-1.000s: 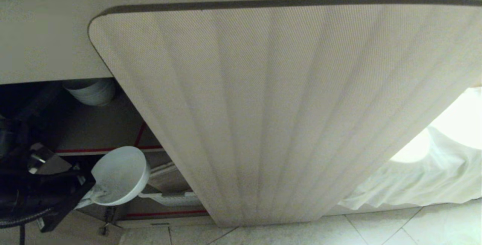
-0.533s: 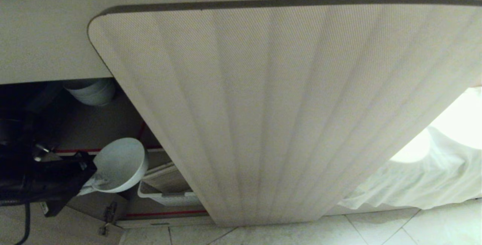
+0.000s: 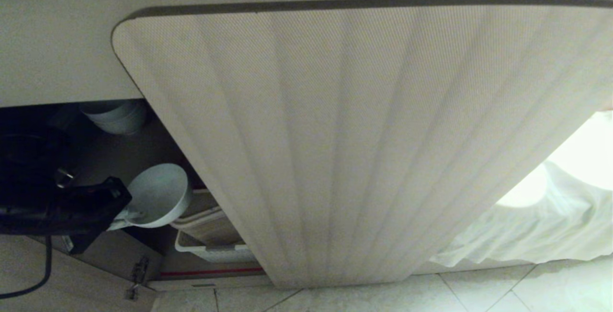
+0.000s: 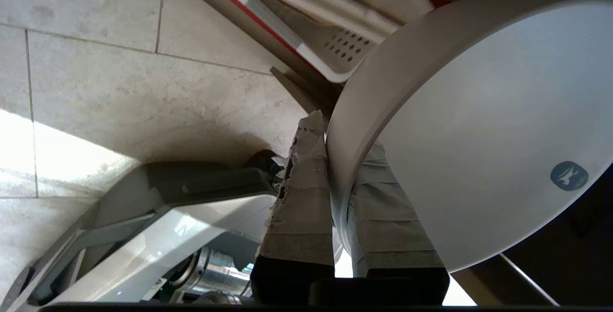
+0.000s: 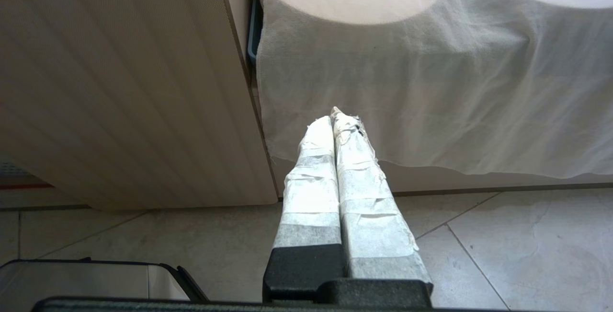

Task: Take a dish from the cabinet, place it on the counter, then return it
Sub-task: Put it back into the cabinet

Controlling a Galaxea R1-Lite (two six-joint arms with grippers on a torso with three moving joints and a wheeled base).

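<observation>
Left gripper [image 4: 337, 168] clamped on the rim of the white bowl [image 4: 483, 134], one taped finger [image 4: 304, 206] outside the wall, the other inside. Bowl tilted, small blue logo [image 4: 568, 175] on its inner face. Beyond it: white perforated tray [image 4: 330, 24], red-edged cabinet shelf [image 4: 249, 12], tiled floor [image 4: 119, 86]. Grey robot base [image 4: 158, 225] visible below the fingers.

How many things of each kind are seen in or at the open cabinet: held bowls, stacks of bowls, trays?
Plain glossy white round bowl held by the left hand: 1
Stack of nested white bowls on the upper shelf: 1
White perforated plastic tray on the lower shelf: 1
Total: 3
</observation>
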